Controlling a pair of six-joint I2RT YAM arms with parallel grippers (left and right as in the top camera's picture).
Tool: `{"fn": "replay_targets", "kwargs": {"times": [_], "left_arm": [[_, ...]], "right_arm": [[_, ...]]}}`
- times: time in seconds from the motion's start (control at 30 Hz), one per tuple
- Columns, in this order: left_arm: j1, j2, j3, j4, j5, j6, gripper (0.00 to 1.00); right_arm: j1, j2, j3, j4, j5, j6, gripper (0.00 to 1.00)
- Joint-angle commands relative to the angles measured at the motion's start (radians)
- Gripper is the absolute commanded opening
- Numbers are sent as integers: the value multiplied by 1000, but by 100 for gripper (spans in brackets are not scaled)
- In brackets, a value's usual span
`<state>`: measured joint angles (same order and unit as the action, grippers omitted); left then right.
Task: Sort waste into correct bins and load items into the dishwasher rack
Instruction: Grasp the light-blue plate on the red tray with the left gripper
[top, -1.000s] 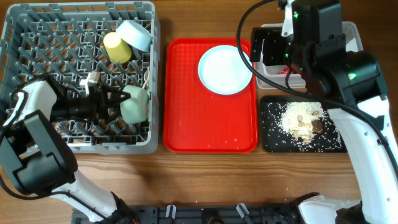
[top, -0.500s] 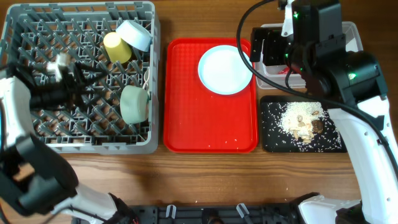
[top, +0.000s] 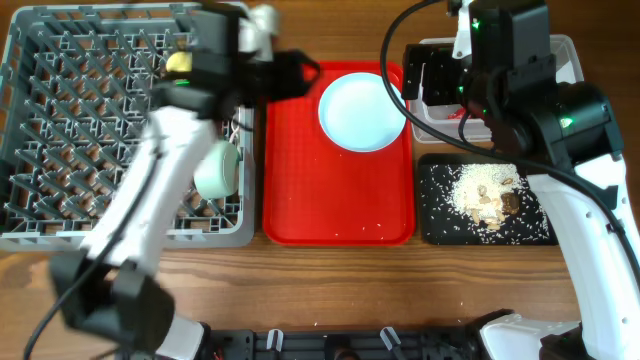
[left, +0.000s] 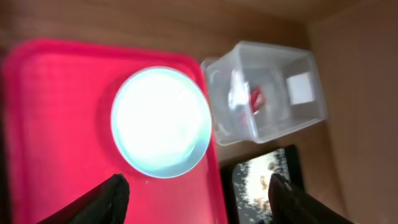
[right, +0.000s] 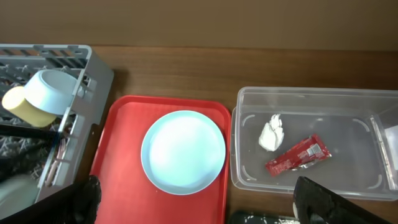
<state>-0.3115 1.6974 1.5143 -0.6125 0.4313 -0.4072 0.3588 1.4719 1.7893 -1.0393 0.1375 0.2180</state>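
The light blue plate (top: 360, 110) lies at the back of the red tray (top: 335, 200). My left gripper (top: 295, 75) hovers over the tray's back left corner, open and empty. In the left wrist view its fingers (left: 112, 196) stand wide apart below the plate (left: 160, 121). The grey dishwasher rack (top: 90, 130) holds the mint bowl (top: 215, 170) and the yellow cup (top: 180, 62). My right gripper (right: 205, 202) hangs open above the clear tub (right: 317, 140), which holds the red wrapper (right: 297, 155) and the white napkin (right: 272, 134). Rice scraps (top: 485, 195) lie on the black tray (top: 435, 225).
A pale bowl (right: 53, 90) leans beside the yellow cup (right: 22, 106) in the rack's back right corner. The left arm stretches across the rack's right side. Bare wooden table (top: 330, 280) runs along the front.
The left arm swung from over the rack rightward to the red tray's back left corner. The mint bowl stays in the rack. The right arm has not moved.
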Motion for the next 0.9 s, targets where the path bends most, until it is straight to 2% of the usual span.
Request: {"fn": "replay_targets", "kwargs": {"times": [0.0, 0.13, 0.2, 0.27, 0.7, 0.77, 0.83, 0.87], "left_arm": [[-94, 172, 3, 78, -141, -58, 72], [-124, 311, 3, 171, -144, -58, 73], [-124, 349, 3, 195, -190, -58, 73], [-122, 370, 3, 197, -268, -58, 73], [-138, 473, 2, 202, -328, -58, 74], [-138, 485, 2, 201, -328, -58, 60], [-140, 494, 3, 201, -328, -57, 36], [-142, 497, 2, 198, -329, -57, 27]], "right_arm": [[-3, 11, 2, 2, -5, -8, 100], [-3, 11, 2, 2, -5, -8, 100], [-3, 11, 2, 2, -5, -8, 100], [-3, 11, 2, 2, -5, -8, 100], [-3, 11, 2, 2, -5, -8, 100], [-3, 11, 2, 2, -5, -8, 100], [-3, 11, 2, 2, -5, -8, 100], [-3, 11, 2, 3, -5, -8, 100]]}}
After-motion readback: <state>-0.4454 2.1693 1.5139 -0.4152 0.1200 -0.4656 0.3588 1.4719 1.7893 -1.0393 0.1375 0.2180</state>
